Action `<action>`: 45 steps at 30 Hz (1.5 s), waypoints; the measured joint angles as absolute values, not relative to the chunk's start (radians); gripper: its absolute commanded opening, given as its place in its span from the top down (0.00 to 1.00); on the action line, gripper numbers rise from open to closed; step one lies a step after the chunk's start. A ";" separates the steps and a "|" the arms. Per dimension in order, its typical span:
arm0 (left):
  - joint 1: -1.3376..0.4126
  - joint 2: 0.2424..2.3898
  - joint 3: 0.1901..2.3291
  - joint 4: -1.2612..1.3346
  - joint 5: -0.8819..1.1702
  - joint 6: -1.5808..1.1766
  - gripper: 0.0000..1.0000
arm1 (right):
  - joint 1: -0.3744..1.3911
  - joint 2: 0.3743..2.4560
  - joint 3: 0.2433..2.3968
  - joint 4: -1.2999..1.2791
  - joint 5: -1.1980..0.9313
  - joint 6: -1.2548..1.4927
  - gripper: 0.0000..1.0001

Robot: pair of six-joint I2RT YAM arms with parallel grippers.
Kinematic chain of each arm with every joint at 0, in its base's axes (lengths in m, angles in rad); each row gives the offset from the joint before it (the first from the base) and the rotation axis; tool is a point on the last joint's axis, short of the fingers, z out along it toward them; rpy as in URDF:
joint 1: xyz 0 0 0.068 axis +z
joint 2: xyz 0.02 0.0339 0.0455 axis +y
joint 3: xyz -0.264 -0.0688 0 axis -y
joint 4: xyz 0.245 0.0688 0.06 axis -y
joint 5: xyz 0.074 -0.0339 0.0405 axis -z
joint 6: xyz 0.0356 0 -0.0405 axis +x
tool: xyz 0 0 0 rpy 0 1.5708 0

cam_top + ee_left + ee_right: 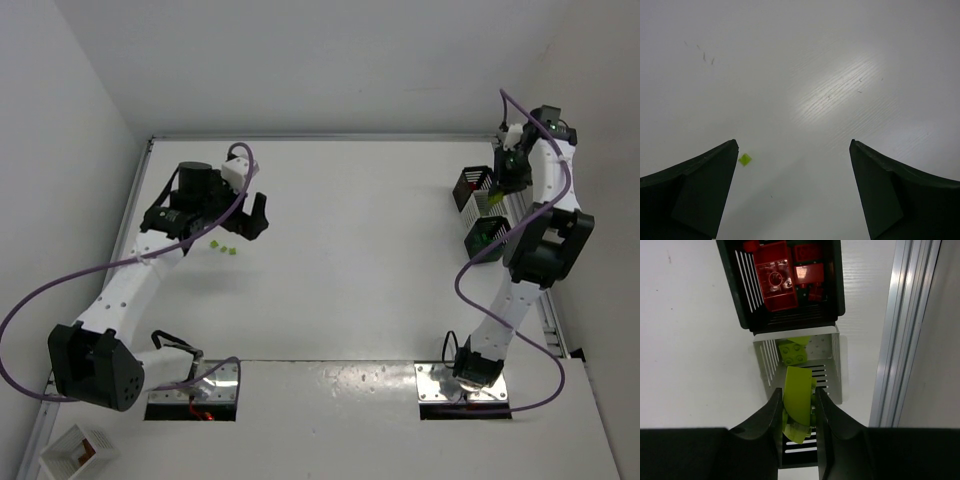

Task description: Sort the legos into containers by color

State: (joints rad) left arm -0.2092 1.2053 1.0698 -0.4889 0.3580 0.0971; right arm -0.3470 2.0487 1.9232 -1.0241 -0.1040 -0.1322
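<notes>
Right gripper [798,392]: fingers clamped on one lime-green plastic lego piece [797,412], which stands upright between them with its end past the tips.
Directly under the grip: one pale slatted open-top bin [836,365]. One lime studded brick [794,353] lies inside it.
Just beyond that: one black slatted bin [839,285], touching the pale bin's far wall. It holds red bricks [775,282], at least three.
Bins counted from above: three in a row under the right gripper, the nearest being one dark bin with green inside [487,238].
Edge on the right: an aluminium rail [905,340] runs just beside the bins. The white table top [690,340] spreads to the gripper's left.
Left gripper [793,142]: fingers wide apart, nothing between them.
Loose legos: three small lime bricks [215,243] lie on the table just beside this gripper. Its wrist view shows one, just off the left fingertip.
Ahead of the left gripper: white table top only.
</notes>
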 measured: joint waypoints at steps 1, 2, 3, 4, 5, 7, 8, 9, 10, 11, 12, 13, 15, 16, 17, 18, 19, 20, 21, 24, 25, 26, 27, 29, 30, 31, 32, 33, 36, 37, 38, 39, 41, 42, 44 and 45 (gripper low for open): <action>-0.207 1.205 1.070 -0.491 0.349 0.097 0.00 | -0.351 2.057 1.923 -1.023 -0.103 -0.132 0.83; -0.206 1.204 1.070 -0.493 0.342 0.097 0.00 | -0.352 2.062 1.923 -1.022 -0.100 -0.132 0.76; -0.204 1.204 1.070 -0.495 0.337 0.097 0.00 | -0.352 2.065 1.922 -1.021 -0.097 -0.132 0.61; -0.203 1.204 1.070 -0.496 0.333 0.097 0.00 | -0.352 2.065 1.922 -1.021 -0.096 -0.131 0.55; -0.201 1.204 1.071 -0.500 0.327 0.097 0.00 | -0.352 2.066 1.922 -1.019 -0.094 -0.134 0.50; -0.198 1.205 1.071 -0.509 0.313 0.097 0.00 | -0.352 2.066 1.922 -1.013 -0.091 -0.132 0.44; -0.193 1.208 1.071 -0.514 0.308 0.097 0.00 | -0.352 2.066 1.922 -1.010 -0.089 -0.133 0.42; -0.187 1.210 1.071 -0.517 0.305 0.097 0.00 | -0.352 2.066 1.922 -1.008 -0.089 -0.131 0.41; -0.175 1.216 1.071 -0.523 0.301 0.098 0.00 | -0.352 2.066 1.922 -1.005 -0.089 -0.132 0.41; -0.160 1.222 1.071 -0.527 0.300 0.101 0.00 | -0.352 2.066 1.922 -1.003 -0.090 -0.132 0.41; -0.142 1.230 1.071 -0.533 0.299 0.103 0.03 | -0.352 2.066 1.922 -1.003 -0.094 -0.132 0.41; -0.123 1.240 1.071 -0.539 0.303 0.109 0.06 | -0.350 2.065 1.922 -1.004 -0.104 -0.132 0.41; -0.075 1.261 1.071 -0.554 0.318 0.136 0.13 | -0.346 2.059 1.917 -1.010 -0.149 -0.131 0.41; -0.054 1.268 1.069 -0.561 0.324 0.150 0.16 | -0.343 2.047 1.901 -1.011 -0.177 -0.131 0.41; -0.034 1.270 1.063 -0.563 0.330 0.172 0.17 | -0.338 2.023 1.871 -1.011 -0.221 -0.131 0.41; -0.019 1.270 1.054 -0.565 0.334 0.192 0.18 | -0.329 1.994 1.837 -1.019 -0.264 -0.131 0.41; -0.005 1.270 1.042 -0.569 0.334 0.214 0.21 | -0.319 1.961 1.796 -1.018 -0.303 -0.126 0.41; 0.004 1.270 1.029 -0.569 0.334 0.235 0.22 | -0.304 1.919 1.745 -1.014 -0.343 -0.120 0.41; 0.009 1.270 1.012 -0.569 0.332 0.259 0.22 | -0.288 1.882 1.699 -1.011 -0.379 -0.113 0.41; 0.017 1.274 0.958 -0.569 0.308 0.324 0.35 | -0.220 1.765 1.532 -0.962 -0.467 -0.076 0.42; 0.016 1.279 0.947 -0.567 0.302 0.332 0.40 | -0.202 1.740 1.486 -0.944 -0.485 -0.064 0.42; 0.017 1.290 0.939 -0.561 0.285 0.342 0.44 | -0.176 1.718 1.437 -0.921 -0.503 -0.046 0.42; 0.019 1.310 0.936 -0.553 0.262 0.344 0.46 | -0.153 1.705 1.399 -0.908 -0.516 -0.032 0.42; 0.022 1.360 0.937 -0.532 0.226 0.350 0.49 | -0.123 1.700 1.354 -0.888 -0.530 -0.013 0.42; 0.026 1.388 0.937 -0.521 0.210 0.350 0.49 | -0.115 1.700 1.340 -0.874 -0.532 -0.005 0.42; 0.029 1.413 0.937 -0.511 0.199 0.350 0.49 | -0.109 1.700 1.331 -0.865 -0.532 0.001 0.42; 0.032 1.438 0.937 -0.502 0.186 0.348 0.49 | -0.108 1.700 1.327 -0.860 -0.531 0.004 0.42; 0.035 1.459 0.937 -0.495 0.177 0.345 0.49 | -0.107 1.700 1.327 -0.853 -0.531 0.006 0.42; 0.039 1.507 0.937 -0.469 0.154 0.332 0.49 | -0.103 1.700 1.327 -0.836 -0.531 0.009 0.42; 0.039 1.523 0.939 -0.462 0.147 0.329 0.48 | -0.102 1.700 1.327 -0.834 -0.530 0.009 0.42; 0.039 1.539 0.940 -0.453 0.140 0.327 0.47 | -0.101 1.700 1.327 -0.832 -0.530 0.009 0.42; 0.040 1.557 0.940 -0.443 0.132 0.325 0.47 | -0.097 1.700 1.327 -0.830 -0.530 0.010 0.42; 0.042 1.583 0.941 -0.432 0.122 0.324 0.45 | -0.094 1.700 1.327 -0.831 -0.530 0.011 0.42; 0.043 1.592 0.940 -0.425 0.119 0.324 0.45 | -0.091 1.700 1.327 -0.830 -0.530 0.012 0.43; 0.045 1.610 0.942 -0.415 0.113 0.325 0.45 | -0.084 1.700 1.327 -0.831 -0.530 0.012 0.43; 0.047 1.621 0.948 -0.413 0.110 0.325 0.45 | -0.083 1.700 1.327 -0.830 -0.530 0.013 0.43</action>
